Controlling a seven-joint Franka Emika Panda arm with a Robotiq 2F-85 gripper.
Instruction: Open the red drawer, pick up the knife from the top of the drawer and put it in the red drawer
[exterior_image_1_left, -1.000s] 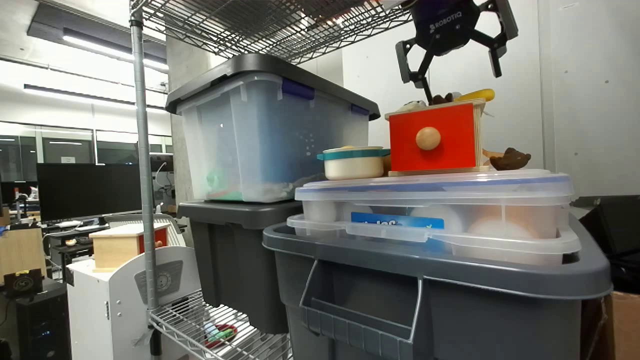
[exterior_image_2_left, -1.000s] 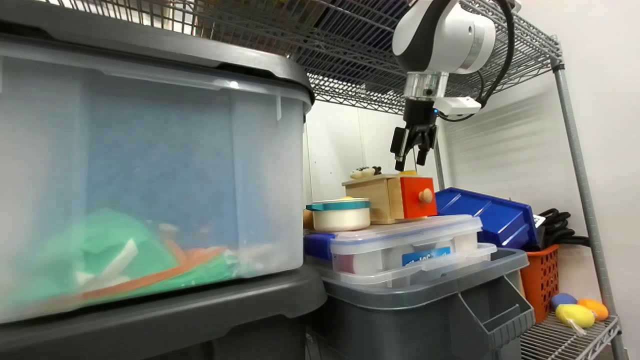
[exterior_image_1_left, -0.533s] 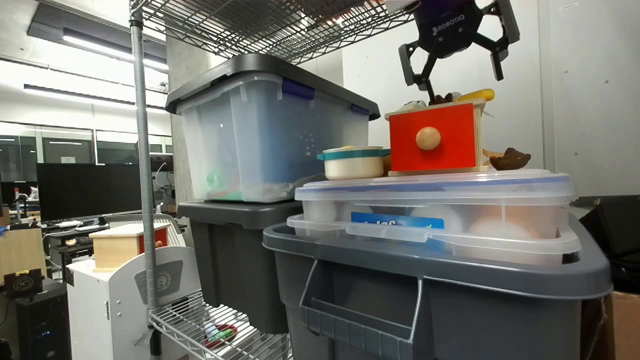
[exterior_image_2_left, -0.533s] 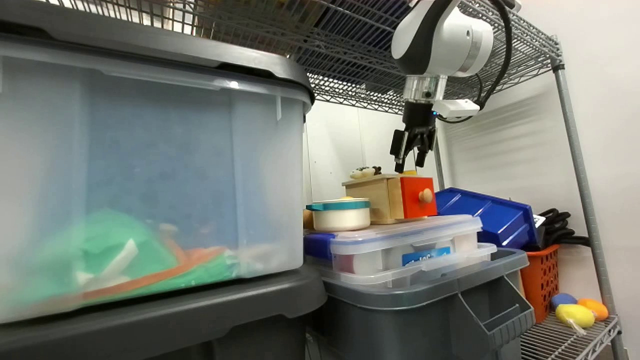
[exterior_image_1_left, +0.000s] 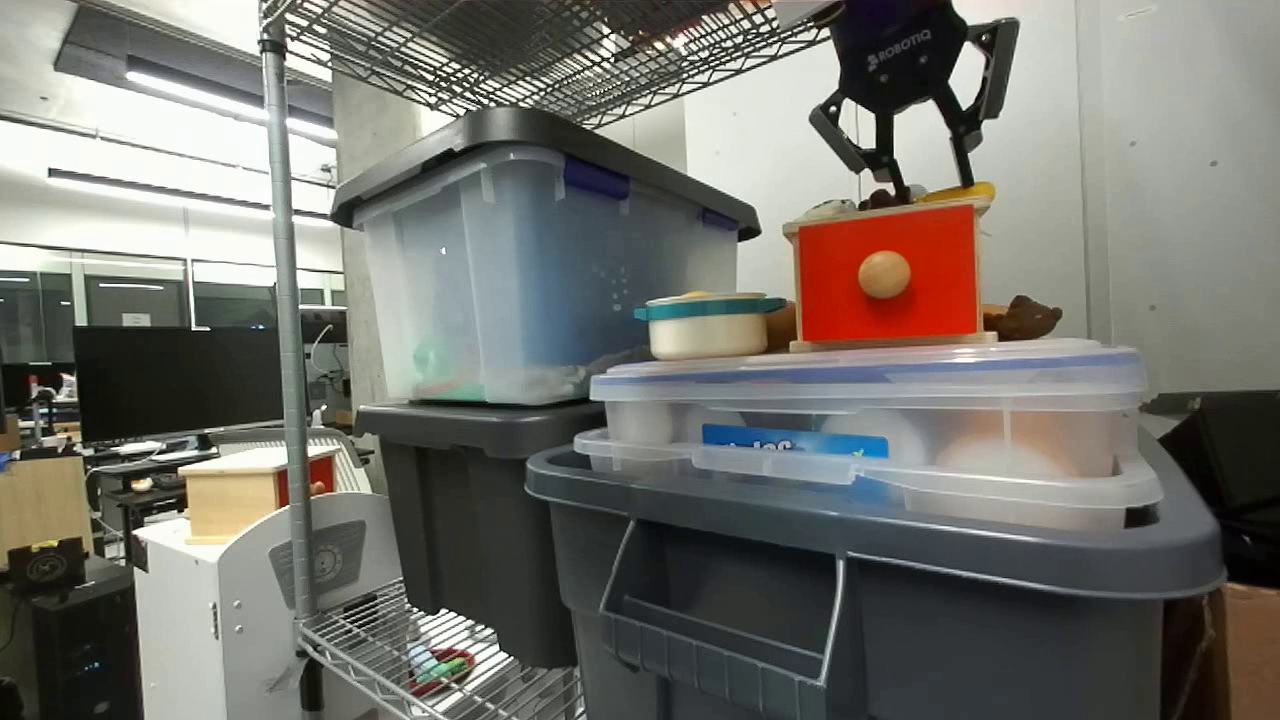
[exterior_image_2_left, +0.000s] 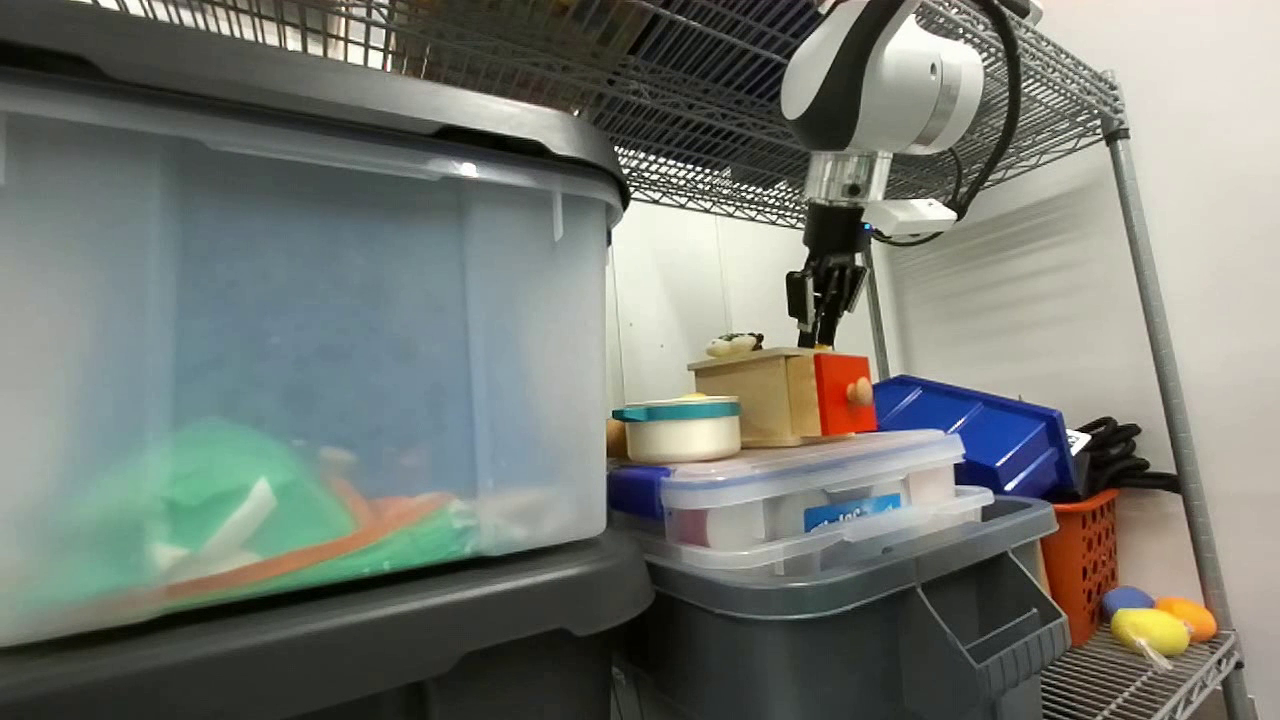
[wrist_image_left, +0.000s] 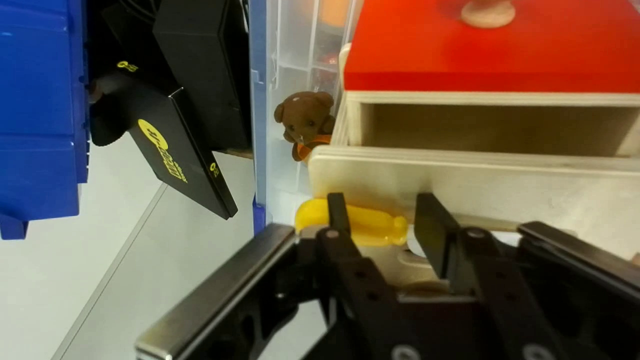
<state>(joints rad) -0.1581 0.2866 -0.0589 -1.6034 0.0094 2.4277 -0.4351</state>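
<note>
Lying on the pale top of the red drawer (wrist_image_left: 490, 60) (front standing partway out), wrist view: the knife (wrist_image_left: 375, 226), glossy plump yellow handle necking to a beaded end, whitish blade partly hidden. Above it the hand (wrist_image_left: 381, 210), fingers parted, one crossing the handle, the other by the blade; contact, I can't tell. In an exterior view: knife yellow at the fingertips, cream pot (exterior_image_1_left: 705, 335) near. In an exterior view: knife only a yellow speck, blue bin (exterior_image_2_left: 965, 432) tilted.
</note>
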